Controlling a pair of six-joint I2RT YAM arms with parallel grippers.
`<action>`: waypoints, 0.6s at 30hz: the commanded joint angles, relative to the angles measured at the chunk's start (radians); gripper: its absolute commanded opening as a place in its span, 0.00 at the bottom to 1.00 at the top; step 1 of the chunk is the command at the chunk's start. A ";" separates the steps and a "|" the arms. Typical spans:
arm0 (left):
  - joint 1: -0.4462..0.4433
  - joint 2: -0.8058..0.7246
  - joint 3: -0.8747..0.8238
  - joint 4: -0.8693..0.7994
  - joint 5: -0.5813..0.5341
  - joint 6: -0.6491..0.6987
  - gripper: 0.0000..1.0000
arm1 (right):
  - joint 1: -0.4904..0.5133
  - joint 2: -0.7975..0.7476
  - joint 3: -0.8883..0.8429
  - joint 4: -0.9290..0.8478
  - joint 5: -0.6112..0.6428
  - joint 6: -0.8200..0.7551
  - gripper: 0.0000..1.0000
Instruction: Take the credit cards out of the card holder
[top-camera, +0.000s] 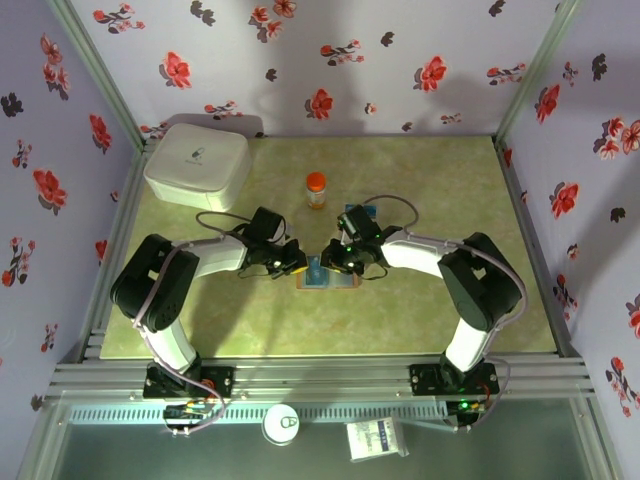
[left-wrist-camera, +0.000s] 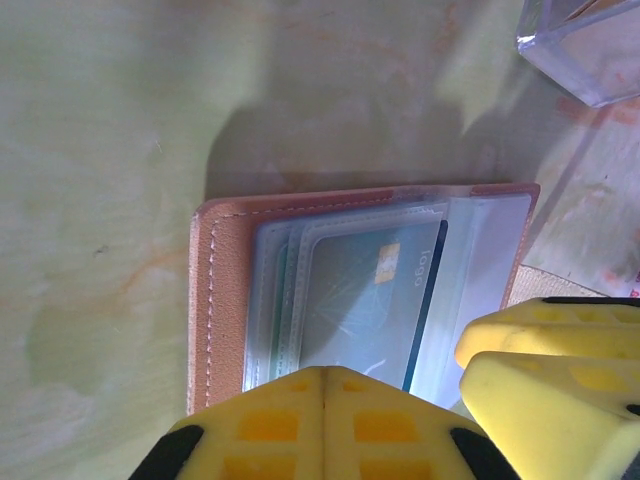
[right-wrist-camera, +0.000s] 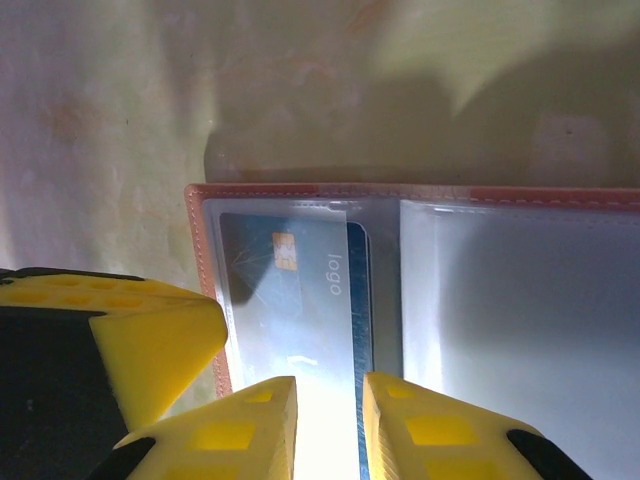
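Now | wallet (top-camera: 328, 278) lies open on tabletop (top-camera: 430, 310), centre | blue card (right-wrist-camera: 290, 290) inside its clear sleeve (right-wrist-camera: 500, 300) | left fingers (left-wrist-camera: 322, 388) closed together at wallet's near edge | right fingers (right-wrist-camera: 330, 388) slightly apart over card

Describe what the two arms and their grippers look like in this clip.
The left arm and right arm both have rounded white link shells joined by black joint housings, on black bases. A thin grey cable loops loosely along each. The left gripper and right gripper have blocky yellow fingers with square moulded recesses, on black bodies.
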 joint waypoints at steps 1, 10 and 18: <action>0.010 0.024 -0.015 -0.020 0.000 0.029 0.03 | 0.009 0.023 0.033 0.030 -0.028 0.019 0.24; 0.014 0.034 -0.023 -0.024 0.000 0.032 0.03 | 0.012 0.052 0.040 0.035 -0.036 0.020 0.24; 0.018 0.034 -0.022 -0.031 0.000 0.033 0.02 | 0.012 0.076 0.043 0.016 -0.027 0.009 0.23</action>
